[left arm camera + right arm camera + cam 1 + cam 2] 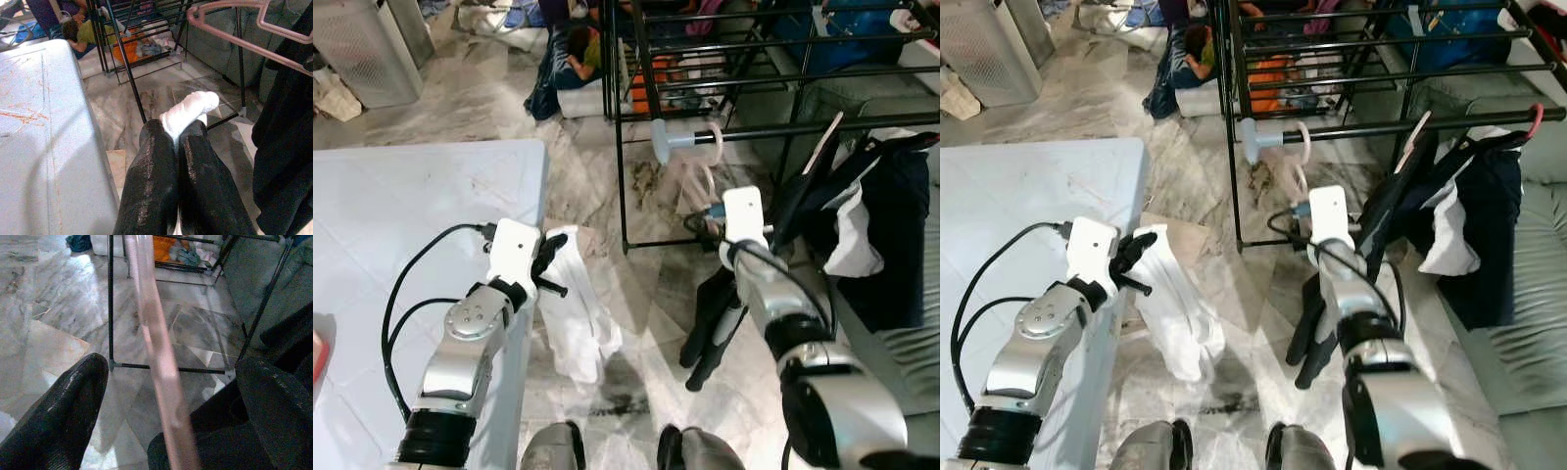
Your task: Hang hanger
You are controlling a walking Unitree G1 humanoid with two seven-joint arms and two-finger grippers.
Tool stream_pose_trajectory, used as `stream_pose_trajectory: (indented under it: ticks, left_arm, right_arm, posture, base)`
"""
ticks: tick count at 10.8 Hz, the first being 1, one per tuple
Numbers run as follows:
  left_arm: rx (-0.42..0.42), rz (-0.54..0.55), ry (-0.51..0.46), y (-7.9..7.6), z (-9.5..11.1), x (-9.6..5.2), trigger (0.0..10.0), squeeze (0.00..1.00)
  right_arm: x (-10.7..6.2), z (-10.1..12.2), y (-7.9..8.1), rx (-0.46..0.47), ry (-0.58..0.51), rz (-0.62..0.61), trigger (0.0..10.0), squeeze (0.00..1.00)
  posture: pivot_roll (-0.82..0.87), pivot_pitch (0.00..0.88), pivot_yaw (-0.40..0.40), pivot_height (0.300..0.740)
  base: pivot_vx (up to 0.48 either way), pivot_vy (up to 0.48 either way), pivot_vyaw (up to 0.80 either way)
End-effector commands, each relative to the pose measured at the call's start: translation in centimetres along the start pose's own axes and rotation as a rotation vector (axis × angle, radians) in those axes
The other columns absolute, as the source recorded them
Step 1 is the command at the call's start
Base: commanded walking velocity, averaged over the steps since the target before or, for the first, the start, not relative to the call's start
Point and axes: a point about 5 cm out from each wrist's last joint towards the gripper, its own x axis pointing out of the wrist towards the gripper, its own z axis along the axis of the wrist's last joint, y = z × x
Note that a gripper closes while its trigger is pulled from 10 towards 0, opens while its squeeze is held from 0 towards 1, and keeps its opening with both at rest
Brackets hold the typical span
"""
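Observation:
A pale pink hanger (702,181) hangs at the near rail of the black drying rack (783,127). Its hook (716,135) sits at the rail beside a grey end cap (670,140), and a black garment (710,323) droops below it toward the floor. My right gripper (171,377) is open, its fingers (58,421) wide apart on either side of the hanger's pink bar (156,347). My left gripper (173,129) is shut on a white cloth (576,313) that dangles beside the table edge.
A white table (391,225) fills the left. Another pink hanger (1532,117) with dark and white clothes (871,225) hangs further right on the rail, above a grey sofa (1528,323). A person (570,54) lies on the marble floor behind the rack.

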Motion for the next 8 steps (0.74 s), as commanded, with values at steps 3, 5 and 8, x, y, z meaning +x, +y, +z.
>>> stream_pose_trajectory:
  ticks: [3,5,8]
  left_arm:
    - [0.035,0.003,-0.016,0.3,0.8,-0.1,10.0,0.00]
    - [0.037,-0.001,-0.019,0.2,1.0,0.1,10.0,0.00]
    - [0.036,0.000,-0.016,0.1,0.9,0.1,10.0,0.00]
  right_arm:
    - [0.6,1.7,-0.4,-0.007,-0.020,0.036,10.0,0.00]
    - [0.8,2.0,-0.2,-0.016,-0.016,0.051,0.0,0.00]
    - [0.8,2.0,0.1,-0.013,-0.014,0.056,1.1,0.00]
  posture:
    - [0.07,0.133,0.029,0.740]
    - [0.06,0.131,0.030,0.740]
    - [0.07,0.133,0.030,0.740]
  base:
    - [0.000,0.000,0.00]
    - [0.000,0.000,0.00]
    - [0.000,0.000,0.00]
